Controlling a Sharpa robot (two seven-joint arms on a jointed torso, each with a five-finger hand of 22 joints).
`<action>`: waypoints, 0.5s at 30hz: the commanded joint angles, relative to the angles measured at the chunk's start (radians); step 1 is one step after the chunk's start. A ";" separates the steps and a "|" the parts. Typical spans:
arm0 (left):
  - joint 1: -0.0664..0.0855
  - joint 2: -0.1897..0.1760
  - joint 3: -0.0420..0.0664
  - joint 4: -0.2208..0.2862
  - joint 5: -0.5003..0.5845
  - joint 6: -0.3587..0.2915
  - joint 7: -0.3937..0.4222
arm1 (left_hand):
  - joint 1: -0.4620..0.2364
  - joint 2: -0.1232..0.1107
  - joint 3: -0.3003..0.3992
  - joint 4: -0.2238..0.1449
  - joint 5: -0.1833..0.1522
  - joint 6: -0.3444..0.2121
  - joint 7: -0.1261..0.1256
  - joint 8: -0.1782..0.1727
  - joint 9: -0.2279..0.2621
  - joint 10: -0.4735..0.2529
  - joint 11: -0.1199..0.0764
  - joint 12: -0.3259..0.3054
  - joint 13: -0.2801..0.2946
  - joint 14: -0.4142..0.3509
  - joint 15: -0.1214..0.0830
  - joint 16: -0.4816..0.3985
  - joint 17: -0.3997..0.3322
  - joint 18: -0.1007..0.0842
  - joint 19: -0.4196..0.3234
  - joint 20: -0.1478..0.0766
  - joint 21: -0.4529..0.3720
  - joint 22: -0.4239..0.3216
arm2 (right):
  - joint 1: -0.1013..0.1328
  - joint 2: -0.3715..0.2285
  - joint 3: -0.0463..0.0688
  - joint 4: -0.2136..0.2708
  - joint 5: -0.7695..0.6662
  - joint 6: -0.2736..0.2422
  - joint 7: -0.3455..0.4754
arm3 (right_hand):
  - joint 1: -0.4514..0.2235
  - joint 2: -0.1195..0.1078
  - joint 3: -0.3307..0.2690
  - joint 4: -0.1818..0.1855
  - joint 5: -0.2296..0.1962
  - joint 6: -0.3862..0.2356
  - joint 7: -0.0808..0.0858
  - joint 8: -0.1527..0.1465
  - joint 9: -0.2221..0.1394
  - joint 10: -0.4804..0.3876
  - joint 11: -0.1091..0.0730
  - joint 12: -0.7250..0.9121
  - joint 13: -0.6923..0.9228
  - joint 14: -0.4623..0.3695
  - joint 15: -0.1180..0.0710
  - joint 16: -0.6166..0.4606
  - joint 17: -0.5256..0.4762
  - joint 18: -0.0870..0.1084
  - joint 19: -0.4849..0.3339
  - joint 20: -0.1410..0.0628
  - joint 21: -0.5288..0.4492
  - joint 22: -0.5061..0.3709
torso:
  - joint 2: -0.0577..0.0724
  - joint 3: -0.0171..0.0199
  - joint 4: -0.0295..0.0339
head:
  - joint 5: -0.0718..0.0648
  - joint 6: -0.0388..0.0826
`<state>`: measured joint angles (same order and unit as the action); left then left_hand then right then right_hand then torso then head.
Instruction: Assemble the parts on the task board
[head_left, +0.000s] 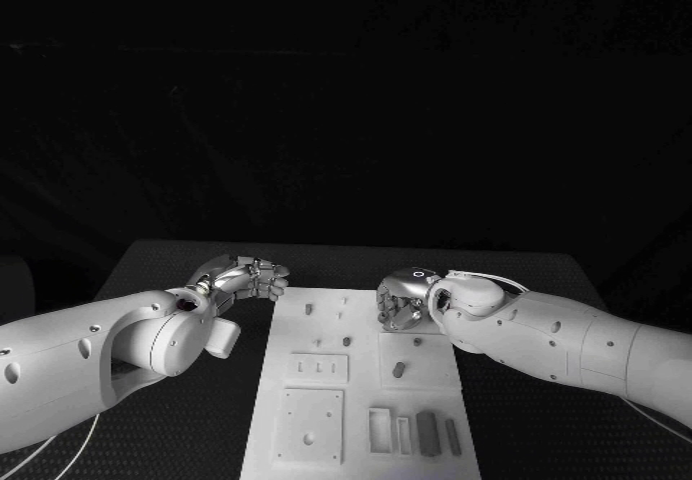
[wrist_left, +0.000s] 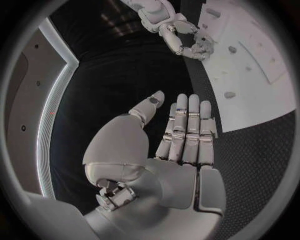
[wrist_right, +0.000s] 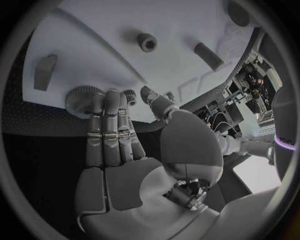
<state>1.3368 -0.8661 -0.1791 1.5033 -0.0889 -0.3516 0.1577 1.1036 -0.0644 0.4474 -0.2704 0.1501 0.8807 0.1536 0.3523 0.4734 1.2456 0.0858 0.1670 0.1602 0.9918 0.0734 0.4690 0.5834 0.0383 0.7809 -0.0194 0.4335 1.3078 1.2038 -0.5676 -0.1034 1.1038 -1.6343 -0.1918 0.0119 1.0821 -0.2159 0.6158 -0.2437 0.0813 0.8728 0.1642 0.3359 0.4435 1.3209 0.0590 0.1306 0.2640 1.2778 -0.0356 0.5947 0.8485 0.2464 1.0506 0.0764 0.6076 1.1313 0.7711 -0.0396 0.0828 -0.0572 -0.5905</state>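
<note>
So the task board (head_left: 361, 390) runs down the lower middle of the head frame, with bare black surface (head_left: 519, 275) on both sides and behind it. The left hand (head_left: 248, 277) hovers just off the board's upper left corner over the dark surface, fingers straight and side by side, holding nothing. The right hand (head_left: 405, 298) is over the board's upper right part, fingertips (wrist_right: 103, 97) down at a round grey part (wrist_right: 82, 96); can't tell if it's gripping. More grey parts (head_left: 428, 432) lie lower right.
</note>
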 joint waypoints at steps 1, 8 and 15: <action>0.001 -0.001 0.001 0.002 -0.004 0.018 0.012 | -0.012 0.002 0.001 -0.006 0.002 0.005 0.002 -0.003 -0.001 0.005 0.000 -0.005 0.002 0.007 0.002 -0.005 0.001 0.002 -0.003 -0.005 0.007 0.020 | 0.000 0.001 0.000 -0.005 -0.030 0.003 -0.012 | 0.007 -0.004 0.004 0.002 -0.005 0.006 -0.001 -0.006 -0.001 0.004 0.002 0.001 0.002 0.001 -0.007 0.004 0.001 0.015 0.004 -0.002 0.007 0.001 | 0.011 -0.0031 0.0028 | -0.001 0.003; 0.001 -0.004 0.001 0.007 -0.004 0.022 0.010 | -0.016 0.002 0.002 -0.006 0.002 0.006 0.002 -0.004 0.000 0.006 0.000 -0.007 0.002 0.008 0.002 -0.006 0.002 0.002 -0.004 -0.005 0.008 0.020 | 0.000 0.003 0.000 -0.001 -0.032 -0.001 -0.011 | 0.006 -0.005 0.009 0.004 -0.007 0.011 -0.001 -0.006 0.000 0.004 0.002 0.000 0.012 -0.002 -0.006 0.002 0.005 0.015 0.001 0.000 0.005 0.003 | 0.021 -0.0052 0.0034 | -0.002 0.004; 0.001 -0.004 0.001 0.005 -0.004 0.027 0.005 | -0.021 0.001 0.002 -0.005 0.001 0.004 0.003 -0.006 0.000 0.007 0.000 -0.009 0.003 0.008 0.002 -0.008 0.004 0.002 -0.004 -0.005 0.009 0.020 | -0.001 0.007 -0.001 0.000 -0.039 -0.006 -0.012 | 0.012 -0.002 0.035 0.009 -0.019 0.038 -0.015 0.003 0.004 -0.047 0.018 -0.035 0.019 -0.029 0.008 -0.020 0.007 0.015 -0.025 0.010 -0.013 0.002 | 0.026 -0.0051 0.0057 | -0.004 0.005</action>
<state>1.3369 -0.8707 -0.1791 1.5063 -0.0893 -0.3447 0.1561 1.0916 -0.0604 0.4473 -0.2704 0.1501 0.8807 0.1535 0.3516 0.4735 1.2455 0.0858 0.1604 0.1619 0.9917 0.0733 0.4645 0.5858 0.0380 0.7809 -0.0194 0.4374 1.3076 1.2137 -0.5628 -0.0979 1.1043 -1.6578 -0.2188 0.0054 1.0821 -0.2159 0.6478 -0.2349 0.0658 0.9045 0.1506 0.3359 0.4472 1.2852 0.0718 0.1013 0.2839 1.2536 -0.0302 0.5803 0.8570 0.2552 1.0319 0.0871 0.5991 1.1341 0.7935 -0.0447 0.0872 -0.0602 -0.5848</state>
